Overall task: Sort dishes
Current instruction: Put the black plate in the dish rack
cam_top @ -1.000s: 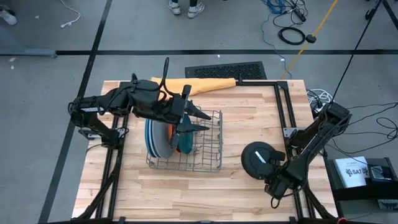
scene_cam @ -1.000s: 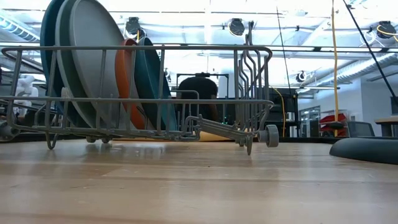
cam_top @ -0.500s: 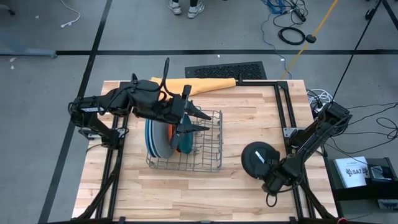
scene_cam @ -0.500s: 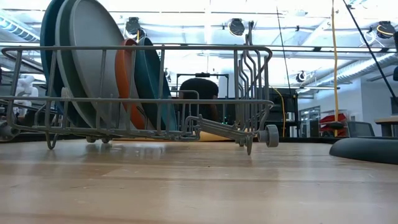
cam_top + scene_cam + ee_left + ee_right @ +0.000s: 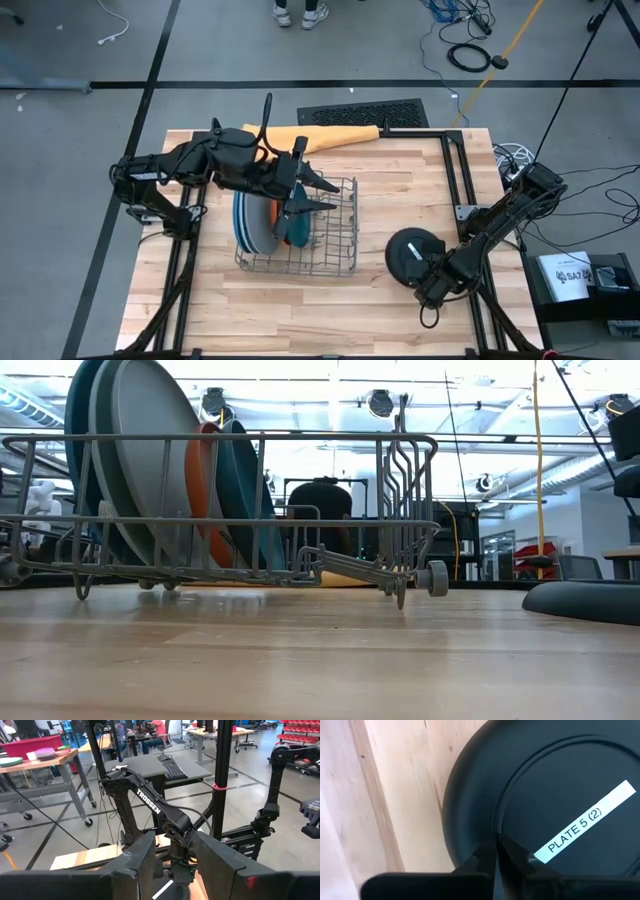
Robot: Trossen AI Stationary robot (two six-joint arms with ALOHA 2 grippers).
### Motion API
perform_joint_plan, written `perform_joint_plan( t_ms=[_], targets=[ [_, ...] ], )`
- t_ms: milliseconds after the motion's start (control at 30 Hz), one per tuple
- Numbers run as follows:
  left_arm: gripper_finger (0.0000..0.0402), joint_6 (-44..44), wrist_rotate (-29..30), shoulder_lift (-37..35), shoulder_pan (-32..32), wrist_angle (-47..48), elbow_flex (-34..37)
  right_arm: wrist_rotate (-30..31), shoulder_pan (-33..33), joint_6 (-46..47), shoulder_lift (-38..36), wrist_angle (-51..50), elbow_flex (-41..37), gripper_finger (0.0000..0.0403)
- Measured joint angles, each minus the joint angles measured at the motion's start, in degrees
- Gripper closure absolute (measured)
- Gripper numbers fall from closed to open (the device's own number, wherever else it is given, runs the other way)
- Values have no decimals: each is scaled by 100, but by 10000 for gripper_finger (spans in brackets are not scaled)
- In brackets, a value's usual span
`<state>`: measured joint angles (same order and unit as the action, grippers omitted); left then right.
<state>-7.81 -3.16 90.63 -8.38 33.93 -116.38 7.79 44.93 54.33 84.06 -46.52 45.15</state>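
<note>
A black plate (image 5: 410, 256) with a white label stripe lies upside down on the table's right half, also seen in the right wrist view (image 5: 555, 785). My right gripper (image 5: 432, 279) is shut at its near right part. The wire rack (image 5: 298, 232) holds large light blue, blue and grey plates (image 5: 125, 460), an orange plate (image 5: 200, 490) and a teal plate (image 5: 245, 490), all standing on edge in its slots. My left gripper (image 5: 325, 196) hovers open over the rack with nothing between its fingers (image 5: 145, 865). My right gripper has its shut fingertips (image 5: 507, 847) against the black plate's upturned bottom at the raised foot ring (image 5: 496, 827), on the plate's near right side. The fingers slant down from the table's near right. The plate lies flat, face down, on the wood.
A folded orange cloth (image 5: 325, 136) lies at the table's far edge, behind the rack. Metal frame rails (image 5: 452, 175) run along the right side. Bare wood (image 5: 300, 310) stretches along the near edge. A person's feet (image 5: 300, 10) stand beyond the table.
My right gripper has moved slightly down and toward the table's left, at the black plate's near right side. The plate has slid a little toward the table's left, staying flat.
</note>
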Motion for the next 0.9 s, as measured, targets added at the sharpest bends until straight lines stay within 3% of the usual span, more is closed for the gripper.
perform_joint_plan(
  t_ms=[433, 900],
  targets=[
    [263, 4, 2, 0, 0, 0, 0, -74, -63, -60, 23, 224, 74, 402],
    [263, 7, 17, 0, 0, -2, 0, -99, -61, -282, 26, -532, 730, 403]
  ],
)
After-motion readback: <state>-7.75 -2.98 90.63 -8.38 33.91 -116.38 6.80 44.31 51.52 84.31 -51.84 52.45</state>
